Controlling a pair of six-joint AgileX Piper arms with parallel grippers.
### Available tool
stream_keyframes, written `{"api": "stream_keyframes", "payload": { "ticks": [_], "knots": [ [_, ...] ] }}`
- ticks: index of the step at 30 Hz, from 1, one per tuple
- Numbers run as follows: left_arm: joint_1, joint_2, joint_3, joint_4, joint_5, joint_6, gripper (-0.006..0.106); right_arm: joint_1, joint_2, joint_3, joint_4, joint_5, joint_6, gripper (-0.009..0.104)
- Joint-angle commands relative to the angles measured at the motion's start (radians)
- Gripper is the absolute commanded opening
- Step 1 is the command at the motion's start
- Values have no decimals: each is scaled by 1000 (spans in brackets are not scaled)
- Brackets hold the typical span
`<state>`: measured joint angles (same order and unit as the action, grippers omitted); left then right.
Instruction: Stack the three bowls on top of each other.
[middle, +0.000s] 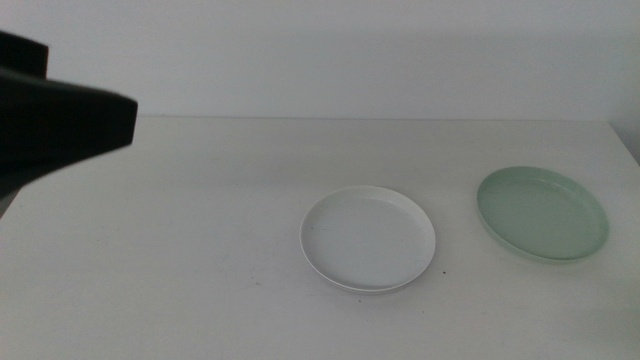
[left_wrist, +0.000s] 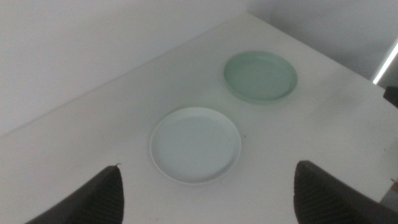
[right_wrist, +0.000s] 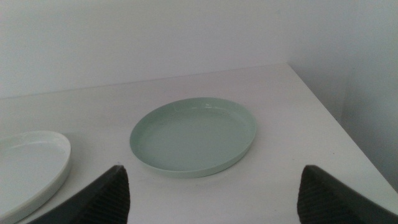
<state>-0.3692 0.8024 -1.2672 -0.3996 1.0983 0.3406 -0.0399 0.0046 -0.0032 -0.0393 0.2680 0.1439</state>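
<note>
Two of the bowls show. A white bowl (middle: 368, 238) lies flat at the table's middle, and a pale green bowl (middle: 543, 212) lies to its right, a short gap apart. My left arm (middle: 60, 125) hangs high at the far left, well away from both. Its gripper (left_wrist: 208, 193) is open and empty, looking down on the white bowl (left_wrist: 194, 144) and the green bowl (left_wrist: 260, 76). My right gripper (right_wrist: 217, 199) is open and empty, well above the table just short of the green bowl (right_wrist: 194, 135). The white bowl (right_wrist: 28, 165) lies off to one side of it.
The white table (middle: 200, 250) ends at a right edge (middle: 625, 140) close behind the green bowl. A pale wall (middle: 350, 50) runs along the back. The right arm is outside the middle view.
</note>
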Motion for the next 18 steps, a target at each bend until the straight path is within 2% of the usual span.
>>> {"api": "stream_keyframes", "payload": {
  "ticks": [1, 6, 13, 15, 18],
  "knots": [
    [1, -5, 1, -12, -36, -5, 94, -5, -5, 3, -7, -6, -5, 75],
    [1, -5, 1, -14, -45, 0, 94, -5, -5, 3, -7, -11, -5, 75],
    [1, -5, 1, -14, -45, 0, 94, -5, -5, 3, -12, -323, 12, 75],
    [1, -5, 1, -14, -45, 0, 94, -5, -5, 3, -6, -316, 13, 75],
    [1, -3, 1, -14, -45, 0, 94, -5, 43, -96, 28, -214, 16, 75]
  ]
}}
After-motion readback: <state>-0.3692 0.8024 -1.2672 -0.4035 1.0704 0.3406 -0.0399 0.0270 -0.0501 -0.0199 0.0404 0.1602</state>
